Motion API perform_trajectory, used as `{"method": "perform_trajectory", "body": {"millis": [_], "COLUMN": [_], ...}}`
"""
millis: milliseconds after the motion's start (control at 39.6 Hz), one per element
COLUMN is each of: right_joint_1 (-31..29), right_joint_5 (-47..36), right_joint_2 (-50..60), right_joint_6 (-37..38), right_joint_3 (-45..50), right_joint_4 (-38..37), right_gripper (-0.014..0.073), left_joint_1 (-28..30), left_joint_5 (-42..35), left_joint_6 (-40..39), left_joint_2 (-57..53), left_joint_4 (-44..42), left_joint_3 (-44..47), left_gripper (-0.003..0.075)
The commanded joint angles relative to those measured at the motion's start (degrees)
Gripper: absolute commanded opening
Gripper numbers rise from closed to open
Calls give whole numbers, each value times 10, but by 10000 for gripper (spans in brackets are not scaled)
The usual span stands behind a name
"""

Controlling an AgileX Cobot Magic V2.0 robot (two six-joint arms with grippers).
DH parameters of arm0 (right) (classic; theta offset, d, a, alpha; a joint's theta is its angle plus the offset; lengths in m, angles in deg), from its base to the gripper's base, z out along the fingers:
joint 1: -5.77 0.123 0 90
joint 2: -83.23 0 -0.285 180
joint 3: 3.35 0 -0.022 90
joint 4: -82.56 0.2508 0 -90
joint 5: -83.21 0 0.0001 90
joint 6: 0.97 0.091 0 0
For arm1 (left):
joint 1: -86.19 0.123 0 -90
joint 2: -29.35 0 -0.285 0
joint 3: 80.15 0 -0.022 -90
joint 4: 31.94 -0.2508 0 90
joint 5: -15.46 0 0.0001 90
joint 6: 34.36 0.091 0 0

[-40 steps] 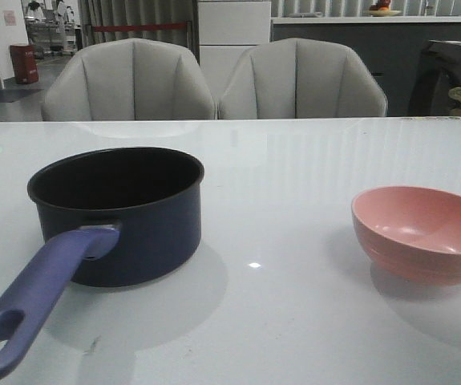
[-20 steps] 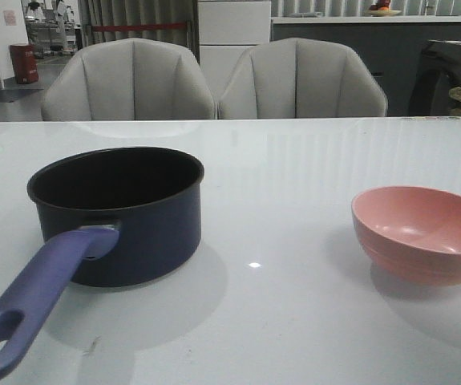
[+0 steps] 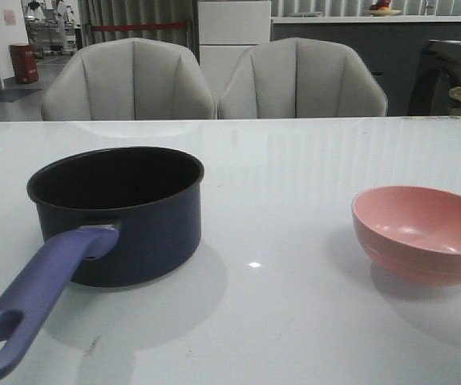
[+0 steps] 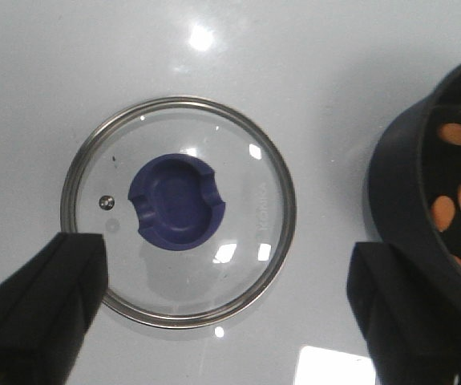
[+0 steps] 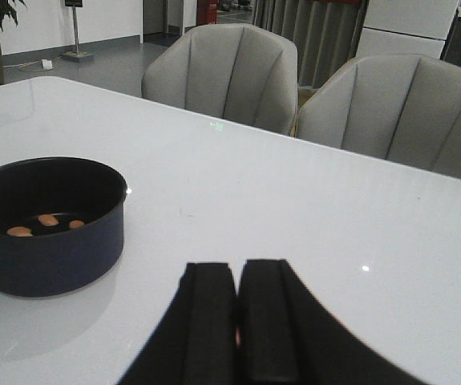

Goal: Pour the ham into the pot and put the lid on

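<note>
Our left hand (image 4: 222, 321) hangs wide open above the lid (image 4: 179, 211), which lies flat on the desk (image 3: 310, 321) at the pot's (image 3: 118, 212) nine o'clock. Ham (image 5: 47, 220) lies inside the pot, and our right hand (image 5: 236, 321) is pressed closed on nothing.

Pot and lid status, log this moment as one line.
ham in pot | lid on table, uncovered | left gripper open above lid | right gripper shut, empty | bowl empty

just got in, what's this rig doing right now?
Nothing is held at this moment. The ham is already in the pot, and the pink bowl sits empty on the table. The left pincer is open above the lid, which lies flat beside the pot, knob up, not yet grasped. The right pincer is shut and empty. Covering the pot remains.
</note>
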Motion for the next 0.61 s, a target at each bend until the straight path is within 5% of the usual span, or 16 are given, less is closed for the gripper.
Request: {"method": "perform_trajectory", "body": {"millis": [0, 126, 580], "right_joint_1": [1, 1, 1], "right_joint_5": [-42, -42, -42], "right_joint_2": [-2, -2, -2], "right_joint_6": [-4, -4, -4], "right_joint_3": [-16, -16, -16], "right_joint_4": [0, 0, 0], "right_gripper": [155, 155, 155], "left_joint_1": [50, 91, 96], "left_joint_5": [-18, 6, 96], "left_joint_6": [106, 159, 186], "left_joint_2": [23, 70, 234], "left_joint_4": [106, 161, 103], "left_joint_3": [-24, -35, -143], "left_gripper": [648, 648, 648]}}
